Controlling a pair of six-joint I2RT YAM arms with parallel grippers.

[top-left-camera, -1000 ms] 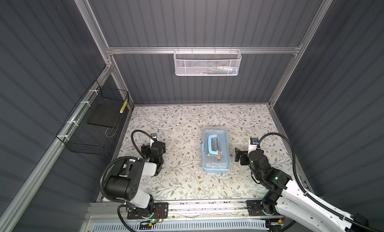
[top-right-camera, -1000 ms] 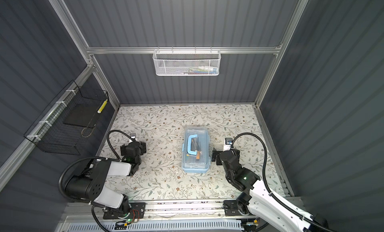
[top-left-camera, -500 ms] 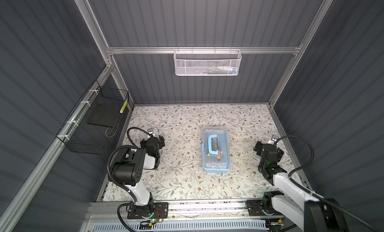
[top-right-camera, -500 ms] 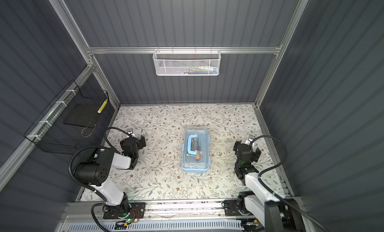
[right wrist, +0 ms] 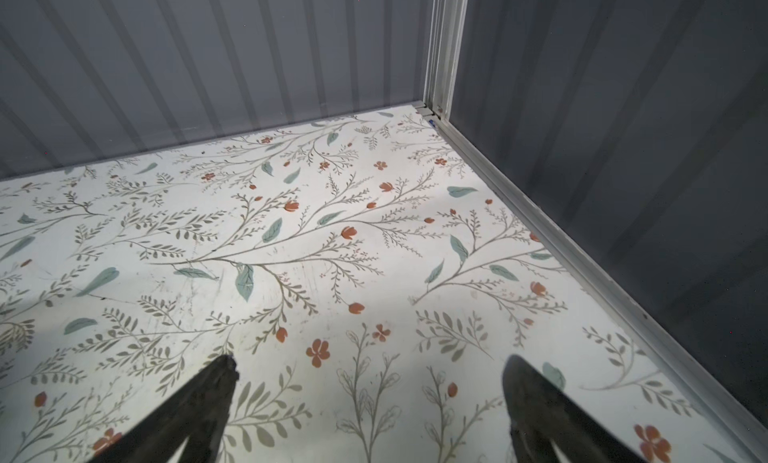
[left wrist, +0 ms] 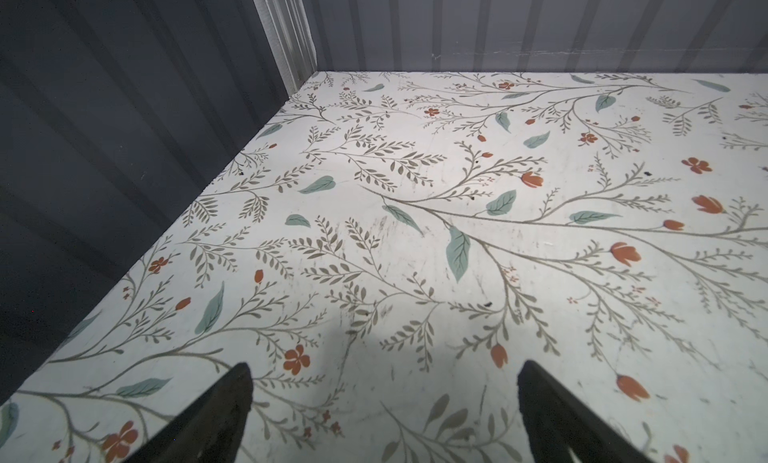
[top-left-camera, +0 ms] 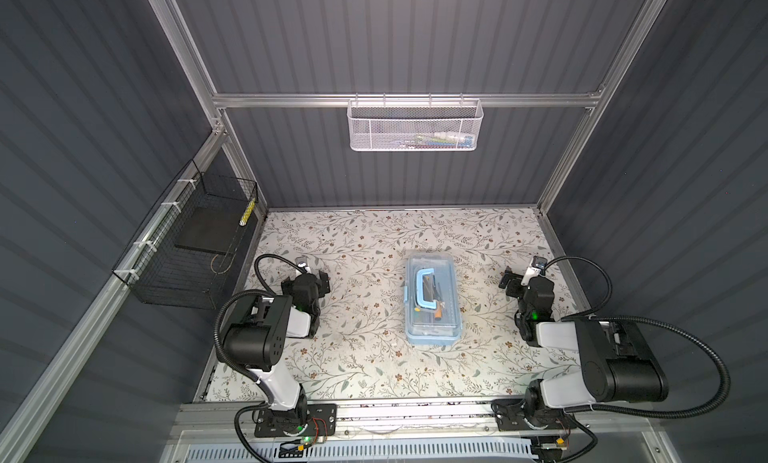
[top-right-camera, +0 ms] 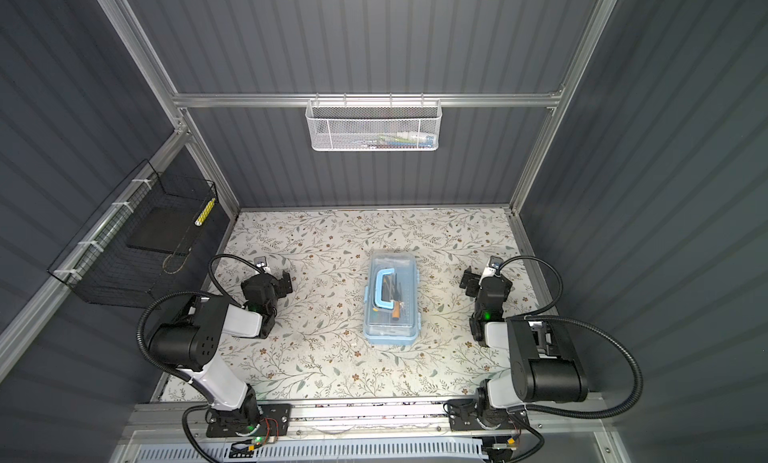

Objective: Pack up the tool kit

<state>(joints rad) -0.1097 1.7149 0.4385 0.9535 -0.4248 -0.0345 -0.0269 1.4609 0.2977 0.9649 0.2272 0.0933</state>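
— So, where's the tool kit (top-left-camera: 432, 299)?
— Mid table (top-left-camera: 353, 369), lid shut, well clear of all edges.
— Claws?
— Left gripper (left wrist: 384, 369) & right gripper (right wrist: 368, 367) both wide open, empty, either side of it w/ bare room btwn.

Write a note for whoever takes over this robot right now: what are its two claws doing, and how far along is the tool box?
Left gripper: open, empty, near the left edge of the table.
Right gripper: open, empty, near its right edge.
Tool kit: mid-table, clear lid down, tools showing inside.
Done: no loose tools on the table.
Left: confirm it is fastened shut; cannot tell from here.
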